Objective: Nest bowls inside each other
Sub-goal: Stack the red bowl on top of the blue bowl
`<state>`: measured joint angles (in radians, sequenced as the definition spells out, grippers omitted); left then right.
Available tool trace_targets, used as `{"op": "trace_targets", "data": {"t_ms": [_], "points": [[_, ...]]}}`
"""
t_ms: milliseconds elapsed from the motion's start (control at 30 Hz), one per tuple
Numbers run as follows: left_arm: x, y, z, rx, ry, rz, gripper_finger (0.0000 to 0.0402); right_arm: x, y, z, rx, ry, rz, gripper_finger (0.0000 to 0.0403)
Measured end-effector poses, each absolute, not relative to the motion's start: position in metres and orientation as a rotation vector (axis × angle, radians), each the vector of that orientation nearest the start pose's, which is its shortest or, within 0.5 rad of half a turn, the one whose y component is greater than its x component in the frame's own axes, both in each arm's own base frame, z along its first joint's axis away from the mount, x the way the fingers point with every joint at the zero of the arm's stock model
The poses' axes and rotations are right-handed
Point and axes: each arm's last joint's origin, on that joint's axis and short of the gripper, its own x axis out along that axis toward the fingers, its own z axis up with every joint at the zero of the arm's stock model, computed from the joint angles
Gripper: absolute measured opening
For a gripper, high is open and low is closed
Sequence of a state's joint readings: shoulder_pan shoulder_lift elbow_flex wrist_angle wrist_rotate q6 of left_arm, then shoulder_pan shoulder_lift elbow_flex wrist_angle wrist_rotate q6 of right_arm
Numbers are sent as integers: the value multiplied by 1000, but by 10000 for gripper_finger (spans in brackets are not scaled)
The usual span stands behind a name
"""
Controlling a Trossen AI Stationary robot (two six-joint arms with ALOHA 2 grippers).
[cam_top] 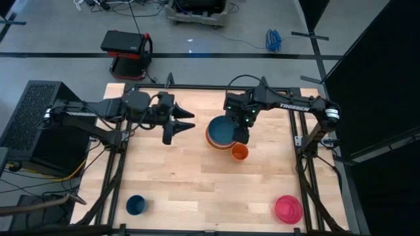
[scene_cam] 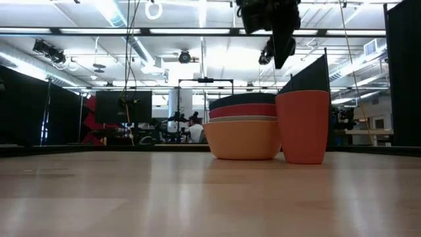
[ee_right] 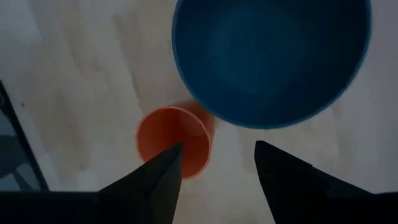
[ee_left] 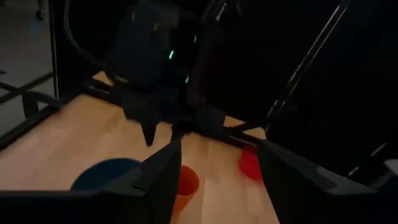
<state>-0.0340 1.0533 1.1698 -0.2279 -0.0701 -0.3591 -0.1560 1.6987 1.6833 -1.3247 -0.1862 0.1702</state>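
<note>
A stack of nested bowls (cam_top: 220,133) rests on the wooden table, right of centre. The teal-blue bowl (ee_right: 270,59) is on top, with red-orange and white bowls under it and the orange bowl (scene_cam: 242,139) at the bottom. The magenta-pink bowl (cam_top: 288,208) stands alone at the near right corner. My right gripper (ee_right: 217,155) hangs open above the stack's near edge, pointing down, with nothing between its fingers. My left gripper (cam_top: 191,120) is open and raised left of the stack, pointing toward it.
A small orange cup (cam_top: 239,153) stands upright right beside the stack's near side. A small dark blue cup (cam_top: 136,204) stands near the front left. Bare wood (cam_top: 190,177) lies between them. A black frame (cam_top: 298,141) runs along the table's edges.
</note>
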Motion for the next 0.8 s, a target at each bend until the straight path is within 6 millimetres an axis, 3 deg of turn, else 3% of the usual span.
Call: {"op": "trace_targets", "data": {"t_ms": [267, 800], "points": [[230, -7, 400, -367, 182, 27, 198, 308, -28, 339, 411, 1330, -107, 180], [230, -9, 395, -337, 242, -14, 193, 292, 38, 345, 460, 1415, -150, 170]]}}
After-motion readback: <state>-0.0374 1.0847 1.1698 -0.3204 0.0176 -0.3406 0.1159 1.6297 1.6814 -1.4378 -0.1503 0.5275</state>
